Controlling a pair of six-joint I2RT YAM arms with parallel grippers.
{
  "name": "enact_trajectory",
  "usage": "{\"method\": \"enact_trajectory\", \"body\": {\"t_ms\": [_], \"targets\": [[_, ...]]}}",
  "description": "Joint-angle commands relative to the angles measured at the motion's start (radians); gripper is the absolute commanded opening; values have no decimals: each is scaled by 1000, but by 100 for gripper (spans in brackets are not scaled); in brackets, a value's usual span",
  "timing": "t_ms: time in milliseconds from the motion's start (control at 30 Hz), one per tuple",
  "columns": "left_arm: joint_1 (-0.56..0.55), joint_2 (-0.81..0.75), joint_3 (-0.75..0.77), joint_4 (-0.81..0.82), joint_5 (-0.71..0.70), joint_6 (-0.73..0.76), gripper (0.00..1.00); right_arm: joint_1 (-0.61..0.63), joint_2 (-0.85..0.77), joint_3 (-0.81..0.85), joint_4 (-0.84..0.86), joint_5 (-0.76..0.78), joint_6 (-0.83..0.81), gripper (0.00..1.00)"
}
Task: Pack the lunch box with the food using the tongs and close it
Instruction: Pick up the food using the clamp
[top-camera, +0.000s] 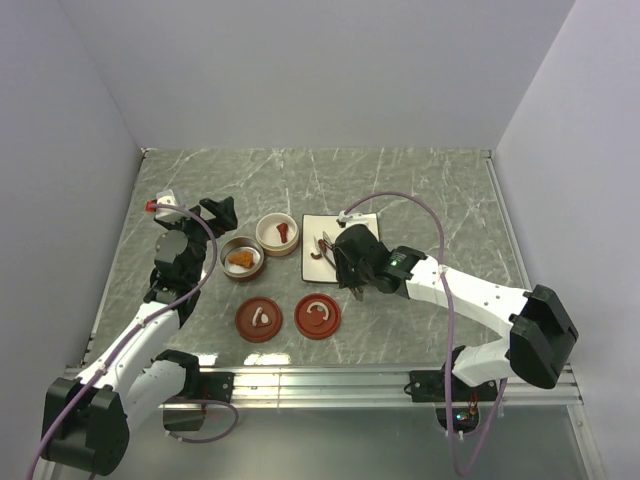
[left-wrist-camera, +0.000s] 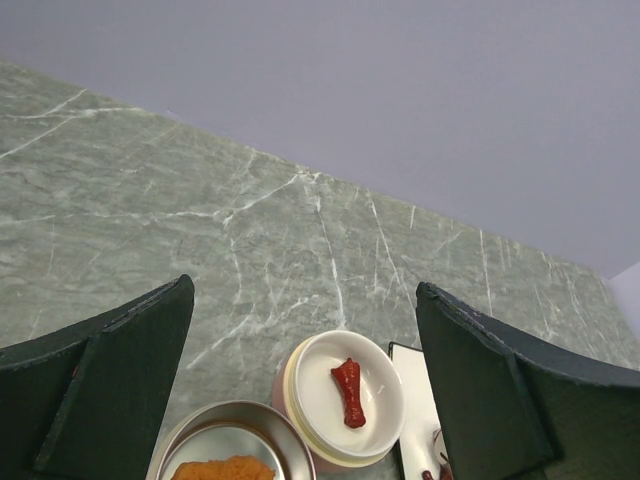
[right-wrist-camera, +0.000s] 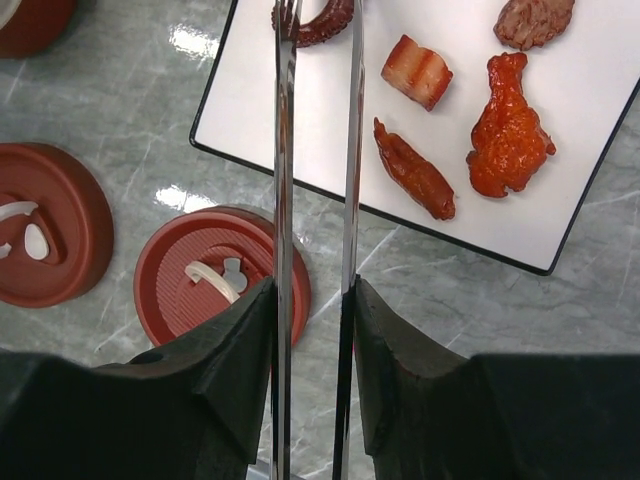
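My right gripper (right-wrist-camera: 312, 290) is shut on the tongs (right-wrist-camera: 283, 150), one finger pressing each silver arm. The two arms stand slightly apart. Their tips reach over the white plate (right-wrist-camera: 260, 110) to a dark red curved piece (right-wrist-camera: 322, 25). More food lies on the plate: a striped chunk (right-wrist-camera: 415, 72), a red strip (right-wrist-camera: 413, 170), an orange drumstick (right-wrist-camera: 510, 125) and a brown piece (right-wrist-camera: 533, 20). The lunch box stands as two open round tiers: a metal tin (top-camera: 242, 258) holding an orange piece, and a white bowl (left-wrist-camera: 345, 395) with a red piece (left-wrist-camera: 349, 392). My left gripper (left-wrist-camera: 305, 300) is held open and level to the left of them.
Two red-brown lids with white handles (top-camera: 259, 319) (top-camera: 318, 316) lie flat on the marble table in front of the tiers. In the right wrist view the nearer lid (right-wrist-camera: 215, 275) sits just left of the tongs. Grey walls enclose the table on three sides.
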Motion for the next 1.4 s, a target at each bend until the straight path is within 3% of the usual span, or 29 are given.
{"method": "enact_trajectory", "body": {"t_ms": [0, 1000, 1200, 1367], "targets": [[4, -19, -5, 37, 16, -8, 99, 10, -14, 7, 31, 14, 2, 42], [5, -34, -11, 38, 16, -10, 99, 14, 55, 37, -26, 70, 13, 42], [4, -38, -14, 40, 12, -11, 100, 13, 55, 48, -23, 67, 7, 27], [5, -35, -12, 38, 14, -10, 100, 14, 42, 83, -39, 79, -4, 24]]}}
